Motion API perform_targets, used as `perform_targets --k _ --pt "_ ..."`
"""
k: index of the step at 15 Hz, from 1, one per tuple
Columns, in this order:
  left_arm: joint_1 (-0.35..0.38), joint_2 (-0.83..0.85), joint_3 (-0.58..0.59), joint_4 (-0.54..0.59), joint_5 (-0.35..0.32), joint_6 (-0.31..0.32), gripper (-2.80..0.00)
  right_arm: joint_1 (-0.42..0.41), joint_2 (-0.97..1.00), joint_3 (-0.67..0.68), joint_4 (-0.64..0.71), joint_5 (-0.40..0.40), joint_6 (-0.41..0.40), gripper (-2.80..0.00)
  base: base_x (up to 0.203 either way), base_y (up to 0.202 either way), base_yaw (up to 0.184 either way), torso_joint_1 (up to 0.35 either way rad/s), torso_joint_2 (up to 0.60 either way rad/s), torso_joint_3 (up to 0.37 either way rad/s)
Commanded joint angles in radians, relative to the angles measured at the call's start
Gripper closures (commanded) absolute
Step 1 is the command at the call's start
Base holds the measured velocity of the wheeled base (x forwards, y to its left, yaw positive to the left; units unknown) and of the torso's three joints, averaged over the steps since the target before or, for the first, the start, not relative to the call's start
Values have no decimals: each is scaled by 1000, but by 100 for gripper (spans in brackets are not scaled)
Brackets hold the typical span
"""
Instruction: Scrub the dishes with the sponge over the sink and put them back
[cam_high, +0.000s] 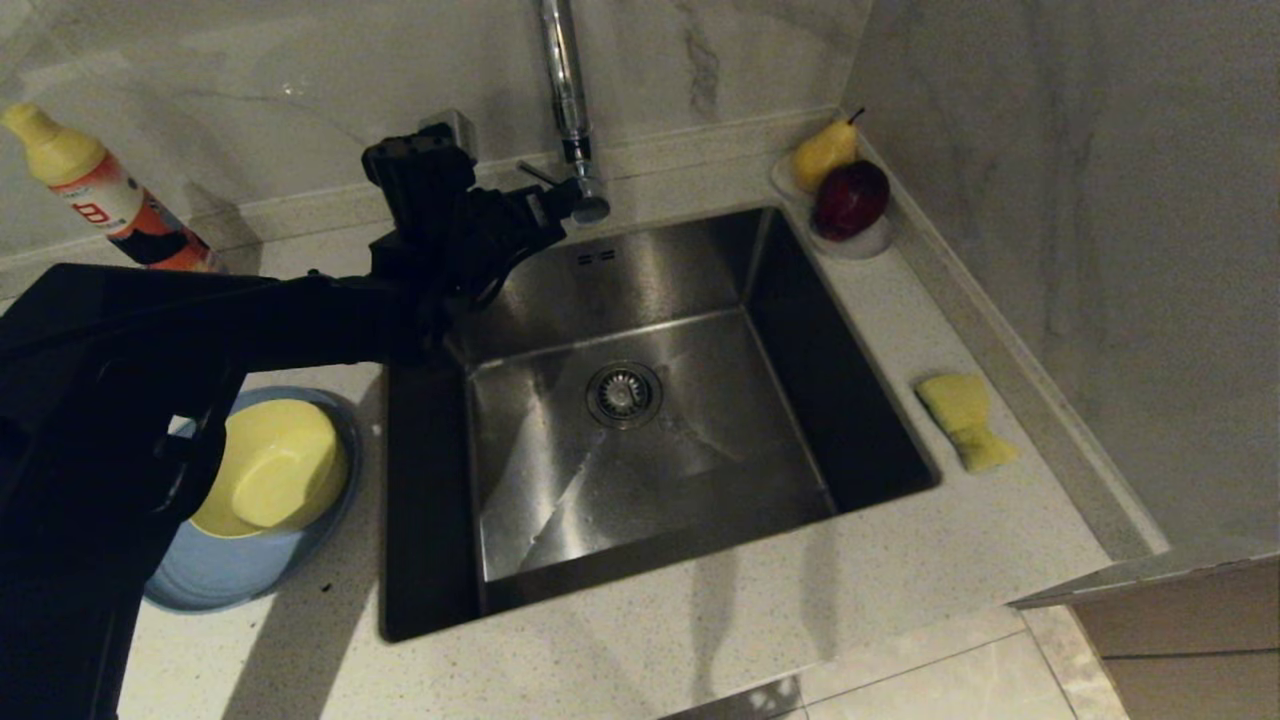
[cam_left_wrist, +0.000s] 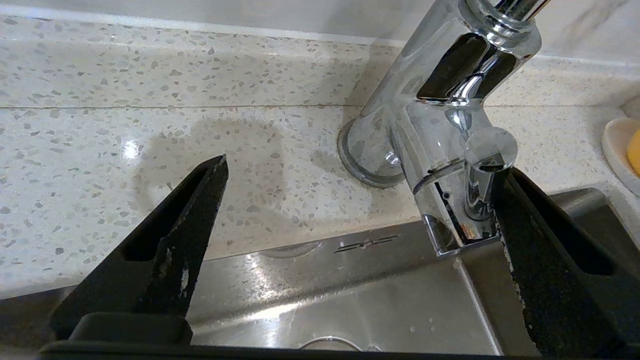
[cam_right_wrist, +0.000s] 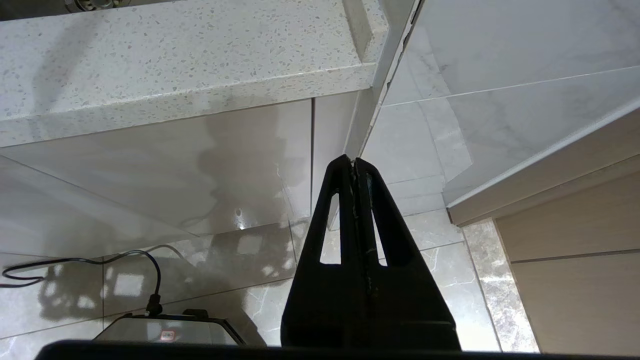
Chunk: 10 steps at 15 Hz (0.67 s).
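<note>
The steel sink fills the middle of the counter, under a chrome tap. Left of it a pale-yellow bowl sits upright on the slate-blue plate. The yellow sponge rests on the counter right of the sink. My left gripper reaches over the sink's back left corner to the tap's base and is open. In the left wrist view the left gripper holds nothing, and one finger stands against the tap's side lever. My right gripper hangs shut beyond the counter edge.
A white dish with a yellow pear and a dark red fruit sits in the back right corner. A detergent bottle stands at the back left. Marble walls close the back and right. A cable lies on the floor.
</note>
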Motion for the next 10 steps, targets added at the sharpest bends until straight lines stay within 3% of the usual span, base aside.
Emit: perform_targets --k 1,4,6,10 --pt "1 -41 0 16 3 -4 -280 0 -2 0 0 1 0 0 0 0 0 0 0 0" --pt "-1 -200 0 223 -12 -13 -280 0 -2 0 0 1 0 0 0 0 0 0 0 0" --pt "-3 -283 0 399 -72 -35 -280 0 -2 0 0 1 0 0 0 0 0 0 0 0" --pt "-3 -288 2 440 -90 -59 -280 0 -2 0 0 1 0 0 0 0 0 0 0 0"
